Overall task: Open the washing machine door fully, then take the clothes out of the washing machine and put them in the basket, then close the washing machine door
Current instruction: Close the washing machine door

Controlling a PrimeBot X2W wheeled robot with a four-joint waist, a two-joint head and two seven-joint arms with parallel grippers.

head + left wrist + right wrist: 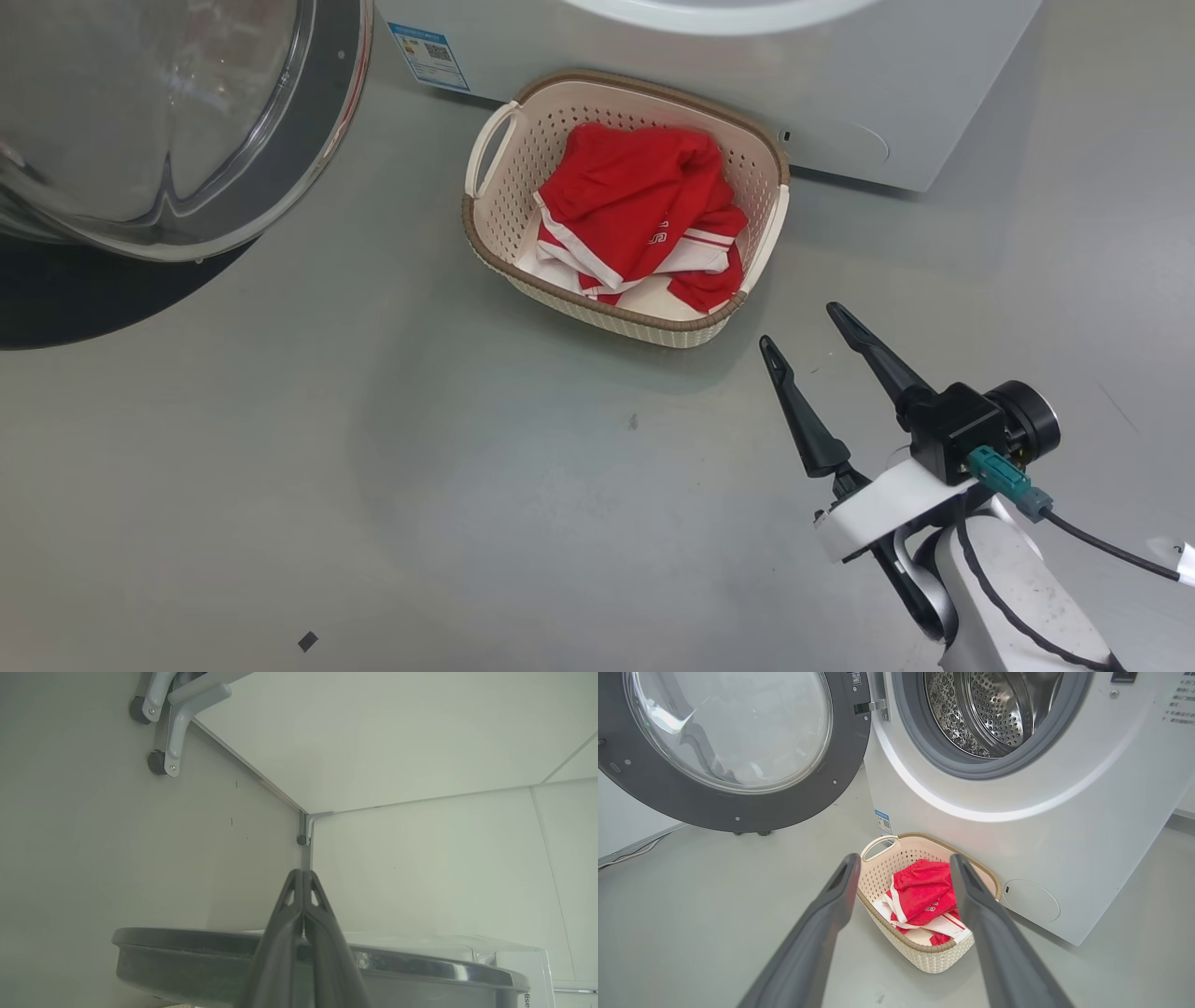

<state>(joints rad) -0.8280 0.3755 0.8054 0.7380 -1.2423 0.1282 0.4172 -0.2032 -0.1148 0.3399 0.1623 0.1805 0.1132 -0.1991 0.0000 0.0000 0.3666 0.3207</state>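
Note:
The washing machine door stands swung wide open at the upper left, glass bowl facing out. In the right wrist view the door hangs left of the white washing machine, whose steel drum looks bare where it shows. The cream basket sits on the floor against the machine's front, with the red and white clothes piled inside. My right gripper hovers open and empty just right of the basket. My left gripper is shut on nothing, its fingers crossing in front of the door's dark rim seen edge-on.
Grey floor spreads in front of the basket, with a small dark scrap lying near the bottom. A cable runs along the floor at the left. Pale wall panels and a grey bracket with castors lie beyond the left gripper.

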